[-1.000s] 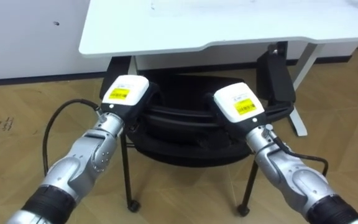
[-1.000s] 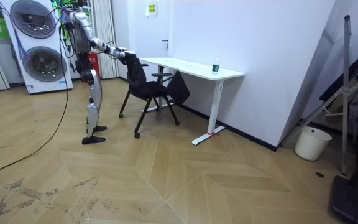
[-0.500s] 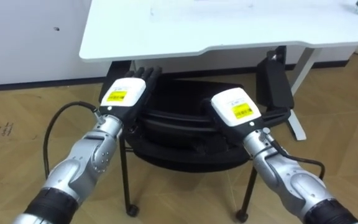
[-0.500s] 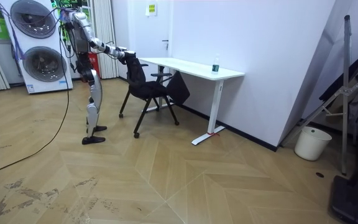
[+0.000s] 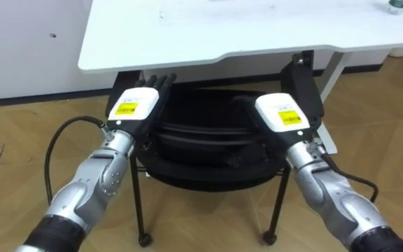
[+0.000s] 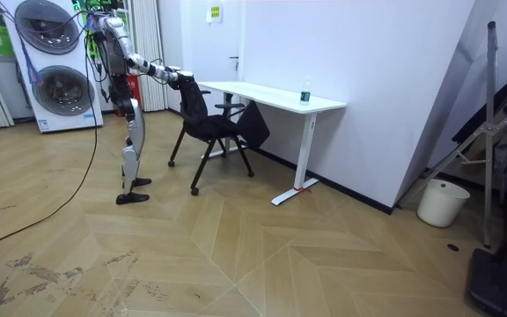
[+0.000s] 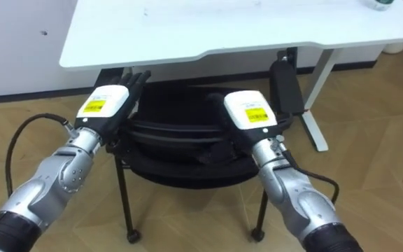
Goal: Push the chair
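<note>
A black chair [image 5: 201,133] on castors stands with its seat partly under the white desk [image 5: 208,31]. My left hand [image 5: 135,106] rests at the left end of the chair's curved back, its fingers [image 5: 161,82] straight and pointing toward the desk. My right hand [image 5: 283,114] lies over the right end of the back, its fingers hidden beyond it. In the room view I stand behind the chair [image 6: 209,126] with both arms stretched forward to its back.
A bottle [image 6: 305,92] stands on the desk [image 6: 275,95]. The desk's white leg and foot [image 5: 327,105] are right of the chair. Stacked washing machines [image 6: 51,62] are behind me. A white bucket [image 6: 436,202] and a folded frame [image 6: 487,114] stand far right.
My left hand's fingers have uncurled from the chair's back and now lie straight. My right hand has shifted a little to the right on the back. The eye view has shifted slightly.
</note>
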`<state>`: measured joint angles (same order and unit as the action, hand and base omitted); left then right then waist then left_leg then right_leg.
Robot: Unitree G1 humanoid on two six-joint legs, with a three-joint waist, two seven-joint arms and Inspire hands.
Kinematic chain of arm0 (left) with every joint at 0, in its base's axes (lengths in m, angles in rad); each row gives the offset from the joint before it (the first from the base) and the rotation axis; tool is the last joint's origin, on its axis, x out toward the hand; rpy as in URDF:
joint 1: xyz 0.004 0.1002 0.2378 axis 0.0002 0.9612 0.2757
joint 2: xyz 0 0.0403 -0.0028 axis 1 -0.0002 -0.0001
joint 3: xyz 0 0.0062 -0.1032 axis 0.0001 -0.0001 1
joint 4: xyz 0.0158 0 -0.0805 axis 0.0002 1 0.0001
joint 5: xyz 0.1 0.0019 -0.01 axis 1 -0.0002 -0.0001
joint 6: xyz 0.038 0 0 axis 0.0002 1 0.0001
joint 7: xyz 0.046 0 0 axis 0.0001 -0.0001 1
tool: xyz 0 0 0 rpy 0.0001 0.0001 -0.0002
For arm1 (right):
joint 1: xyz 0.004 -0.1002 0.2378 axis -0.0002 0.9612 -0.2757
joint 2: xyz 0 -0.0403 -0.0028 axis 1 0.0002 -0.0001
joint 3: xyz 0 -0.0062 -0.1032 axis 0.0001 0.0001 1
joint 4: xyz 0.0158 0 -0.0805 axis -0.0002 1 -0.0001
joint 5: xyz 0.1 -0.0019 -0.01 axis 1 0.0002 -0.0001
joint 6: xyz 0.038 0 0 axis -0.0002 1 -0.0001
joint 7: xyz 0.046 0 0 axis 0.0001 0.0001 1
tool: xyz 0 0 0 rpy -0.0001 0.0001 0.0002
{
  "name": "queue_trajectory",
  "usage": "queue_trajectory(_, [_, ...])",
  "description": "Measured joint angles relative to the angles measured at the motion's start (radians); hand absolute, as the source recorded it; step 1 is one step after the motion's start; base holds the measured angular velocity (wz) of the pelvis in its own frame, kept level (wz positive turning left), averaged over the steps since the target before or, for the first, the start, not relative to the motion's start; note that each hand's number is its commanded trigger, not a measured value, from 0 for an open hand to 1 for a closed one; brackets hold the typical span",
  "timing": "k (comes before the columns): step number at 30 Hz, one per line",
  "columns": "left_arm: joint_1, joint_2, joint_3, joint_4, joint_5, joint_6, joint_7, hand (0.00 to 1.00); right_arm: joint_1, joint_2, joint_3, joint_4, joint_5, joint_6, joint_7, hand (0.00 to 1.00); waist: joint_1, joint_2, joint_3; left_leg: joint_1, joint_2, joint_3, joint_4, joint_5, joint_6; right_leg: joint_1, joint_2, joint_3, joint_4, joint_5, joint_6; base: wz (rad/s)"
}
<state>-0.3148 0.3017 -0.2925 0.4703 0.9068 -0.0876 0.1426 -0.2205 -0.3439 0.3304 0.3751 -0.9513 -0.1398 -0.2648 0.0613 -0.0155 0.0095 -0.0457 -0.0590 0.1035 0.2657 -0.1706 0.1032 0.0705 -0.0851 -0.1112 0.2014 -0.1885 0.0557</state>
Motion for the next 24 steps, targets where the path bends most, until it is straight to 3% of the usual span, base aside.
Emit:
queue_trajectory(3, [0.022,0.005,0.061,-0.072,0.012,-0.005,-0.002,0.0,0.052,-0.021,-0.064,-0.067,-0.013,-0.013,0.021,0.0,0.001,-0.002,-0.001,0.001,0.0,0.0,0.0,0.0,0.0,0.008,0.0,-0.001,0.0,0.0,0.0,0.01])
queue_trajectory(4, [0.049,0.022,0.094,-0.123,0.038,-0.006,-0.003,0.0,0.076,-0.022,-0.094,-0.103,-0.033,-0.014,0.03,0.0,-0.002,-0.002,-0.0009,0.005,-0.001,0.0,-0.001,0.0,0.0,0.011,0.0,-0.001,0.0,0.0,0.0,0.0])
queue_trajectory(8, [0.073,0.044,0.163,-0.159,0.087,-0.008,-0.003,0.0,0.109,-0.036,-0.174,-0.153,-0.036,-0.045,0.042,0.0,-0.007,-0.009,-0.0008,0.005,0.001,0.001,-0.001,0.001,-0.001,0.017,0.002,0.001,-0.018,0.007,-0.001,-0.02])
queue_trajectory(11, [0.105,0.066,0.21,-0.198,0.084,-0.009,-0.002,0.0,0.122,-0.074,-0.235,-0.207,-0.018,-0.061,0.041,0.0,-0.017,-0.016,-0.0037,0.007,0.002,0.002,-0.006,0.003,-0.002,0.016,0.003,0.005,-0.018,0.01,-0.001,-0.03])
queue_trajectory(16, [0.145,0.081,0.287,-0.249,0.084,-0.028,0.029,0.0,0.144,-0.096,-0.417,-0.297,0.154,-0.035,-0.043,0.0,-0.027,-0.022,-0.0091,0.028,0.004,0.001,-0.022,0.005,-0.004,0.031,0.008,0.004,-0.035,0.019,-0.002,0.0])
queue_trajectory(20, [0.172,0.086,0.359,-0.315,0.051,-0.025,0.104,0.0,0.183,-0.097,-0.486,-0.304,0.22,-0.012,-0.1,0.0,-0.029,-0.017,-0.0149,0.041,0.009,0.002,-0.033,0.005,-0.006,0.037,0.013,0.0,-0.035,0.025,-0.004,-0.03])
queue_trajectory(23, [0.206,0.085,0.447,-0.353,0.035,-0.025,0.173,0.0,0.254,-0.093,-0.525,-0.304,0.226,-0.011,-0.134,0.0,-0.031,-0.003,-0.0224,0.07,0.01,0.014,-0.055,0.006,-0.008,0.051,0.014,0.004,-0.038,0.025,-0.004,-0.13])
queue_trajectory(24, [0.234,0.085,0.482,-0.353,0.035,-0.021,0.197,0.0,0.283,-0.093,-0.536,-0.304,0.221,-0.011,-0.143,0.0,-0.035,0.006,-0.0282,0.087,0.01,0.022,-0.071,0.008,-0.01,0.059,0.014,0.004,-0.04,0.025,-0.004,-0.21])
